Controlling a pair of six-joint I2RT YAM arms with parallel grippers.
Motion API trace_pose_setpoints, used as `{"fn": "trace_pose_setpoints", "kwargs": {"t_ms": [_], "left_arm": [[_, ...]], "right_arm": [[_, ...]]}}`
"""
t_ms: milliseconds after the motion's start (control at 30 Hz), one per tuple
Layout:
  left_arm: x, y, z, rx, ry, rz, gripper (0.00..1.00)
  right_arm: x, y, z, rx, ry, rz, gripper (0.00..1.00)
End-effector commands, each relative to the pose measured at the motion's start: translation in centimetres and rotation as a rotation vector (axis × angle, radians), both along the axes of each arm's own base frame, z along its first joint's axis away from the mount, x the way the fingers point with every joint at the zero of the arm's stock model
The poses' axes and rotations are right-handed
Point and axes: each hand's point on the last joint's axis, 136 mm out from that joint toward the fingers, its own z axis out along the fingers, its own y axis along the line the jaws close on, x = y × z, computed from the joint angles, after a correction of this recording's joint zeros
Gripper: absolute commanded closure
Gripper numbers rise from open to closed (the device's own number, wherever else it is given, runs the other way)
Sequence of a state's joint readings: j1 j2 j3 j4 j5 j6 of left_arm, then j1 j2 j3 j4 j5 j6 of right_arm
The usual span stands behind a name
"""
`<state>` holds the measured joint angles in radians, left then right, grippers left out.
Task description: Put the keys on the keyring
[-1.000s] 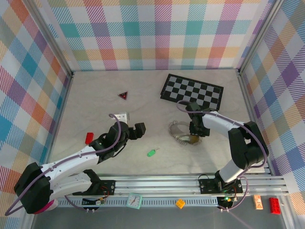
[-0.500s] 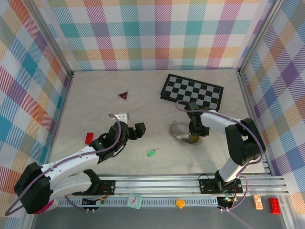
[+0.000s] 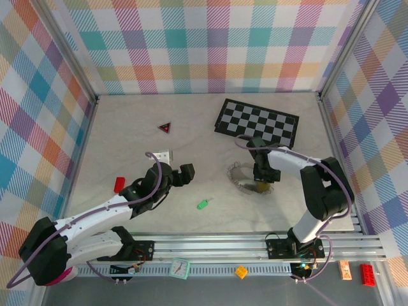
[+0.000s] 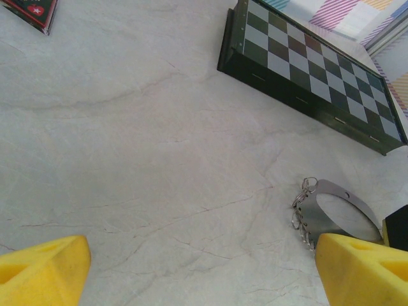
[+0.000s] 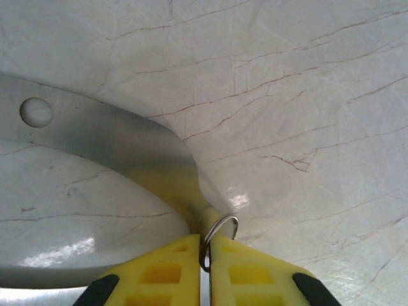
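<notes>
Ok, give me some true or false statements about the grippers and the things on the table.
The right gripper is shut on the keyring. True.
The left gripper holds the green key. False: it is open and empty; the key lies on the table, apart from it.
The chessboard lies farther back than the keyring. True.
The red triangle sits on the chessboard. False: it lies on bare table left of the board.
</notes>
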<state>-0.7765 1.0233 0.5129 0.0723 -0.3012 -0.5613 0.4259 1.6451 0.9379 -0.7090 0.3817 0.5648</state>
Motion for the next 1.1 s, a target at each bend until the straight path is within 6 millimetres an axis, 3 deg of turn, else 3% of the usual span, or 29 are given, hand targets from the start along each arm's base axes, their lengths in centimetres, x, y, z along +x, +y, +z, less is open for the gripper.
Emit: {"fn": "trace_pose_setpoints", "kwargs": {"t_ms": [0,333,733,1067], "left_arm": [[-0.3,0.0,0.2,0.007,0.001,0.003,0.1],[-0.2,-0.1,0.1,0.011,0.004,0.001,0.1],[-0.4,0.1,-0.1,0.008,0.01,0.005,0.1],[-0.4,0.2,-0.4,0.01,0.01,0.008,0.1]], "right_arm": [[-0.2,-0.1,1.3,-0.005,-0.014,0.0,0.92],[-0.7,0.0,2.3,0.036,-0.066,0.009,0.99],[-0.6,2.7,1.1,0.255,-0.084,0.03,1.0],[-1.1,0.8,0.4,0.18,-0.045,-0.008,0.97]]}}
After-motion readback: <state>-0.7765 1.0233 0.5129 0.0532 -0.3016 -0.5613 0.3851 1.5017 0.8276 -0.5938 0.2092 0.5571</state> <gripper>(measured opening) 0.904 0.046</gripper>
